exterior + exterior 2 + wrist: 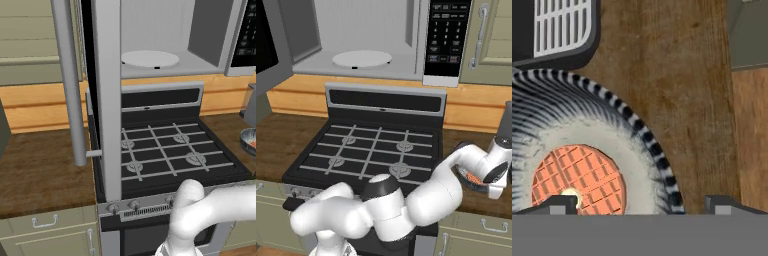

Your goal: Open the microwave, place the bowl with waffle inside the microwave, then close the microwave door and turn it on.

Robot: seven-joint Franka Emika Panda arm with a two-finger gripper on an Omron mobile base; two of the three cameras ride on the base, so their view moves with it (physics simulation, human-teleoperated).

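The microwave [210, 30] hangs above the stove with its grey cavity and white turntable [362, 58] exposed. The microwave door [107, 100] stands swung wide open to the left, its silver bar handle [70, 85] toward me. The dark grey bowl [612, 120] sits on the wooden counter right of the stove, with the orange-red waffle [579, 177] lying in it. The bowl [463, 172] is half hidden behind my hand. My gripper [643, 205] is open and low over the bowl's rim, one fingertip [559, 204] above the waffle and the other outside the rim over the counter.
The black stove [371, 150] with its grates lies below the microwave. A dark grey object [506, 125] stands on the counter just behind the bowl. A beige cabinet door [488, 35] is right of the button panel [446, 37]. Wooden counter [45, 165] extends left of the stove.
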